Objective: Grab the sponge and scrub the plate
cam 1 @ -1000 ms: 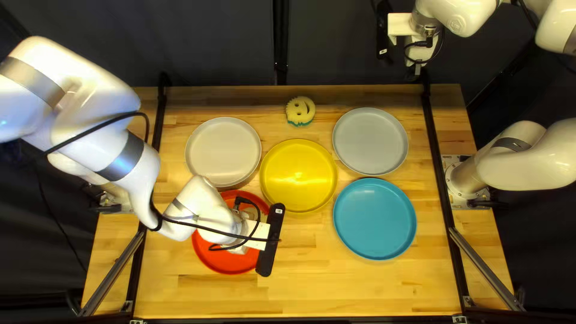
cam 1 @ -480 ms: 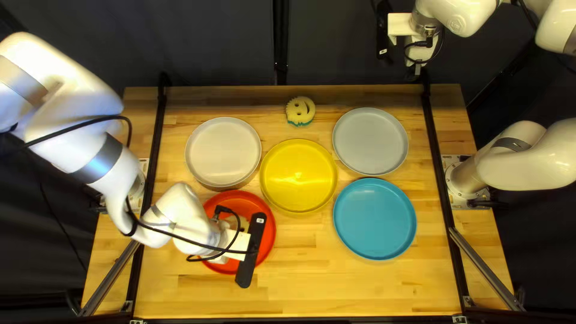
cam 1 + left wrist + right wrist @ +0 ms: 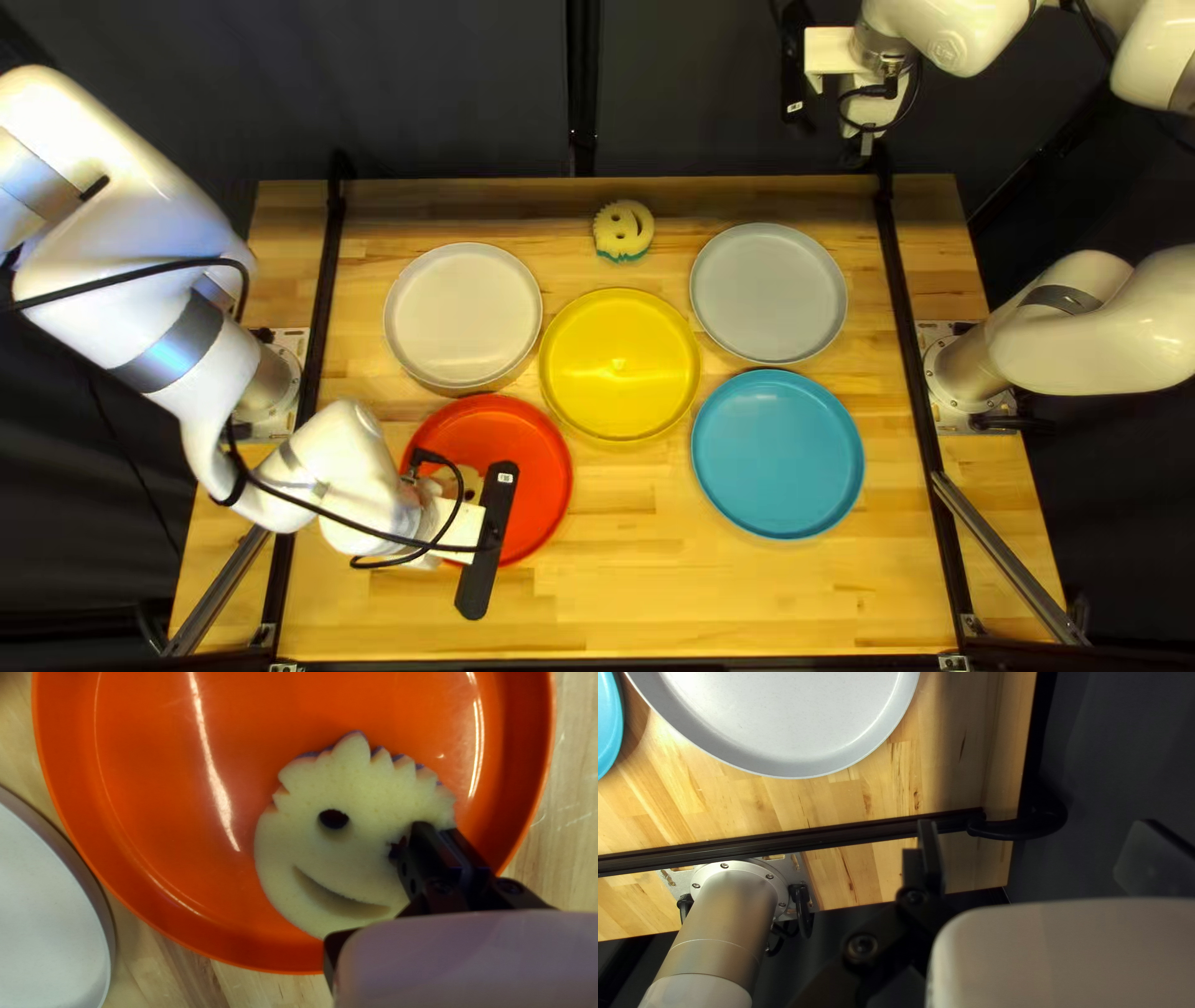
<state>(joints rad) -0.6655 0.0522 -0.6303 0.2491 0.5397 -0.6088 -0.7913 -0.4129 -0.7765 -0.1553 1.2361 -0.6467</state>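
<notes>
nearest is the left gripper (image 3: 436, 510), above the red plate (image 3: 529, 454). in its wrist view the left gripper (image 3: 439, 830) is narrow and is holding the sponge (image 3: 352, 852) by one side of its face. this sponge, pale yellow with a zigzag top, one round eye and a curved mouth showing, lies inside the red plate. to the right in the top left view is the blue plate (image 3: 778, 454). a little farther, between them, is the yellow plate (image 3: 619, 361). behind the red plate, just beside it, is the off-white plate (image 3: 463, 314); the grey plate (image 3: 768, 293) is behind the blue one. farther still lies the second sponge (image 3: 623, 228), with a smiling face. the farthest is the right gripper (image 3: 859, 152), before the dark curtain (image 3: 461, 87); its fingers stand wide, with nothing between them.
</notes>
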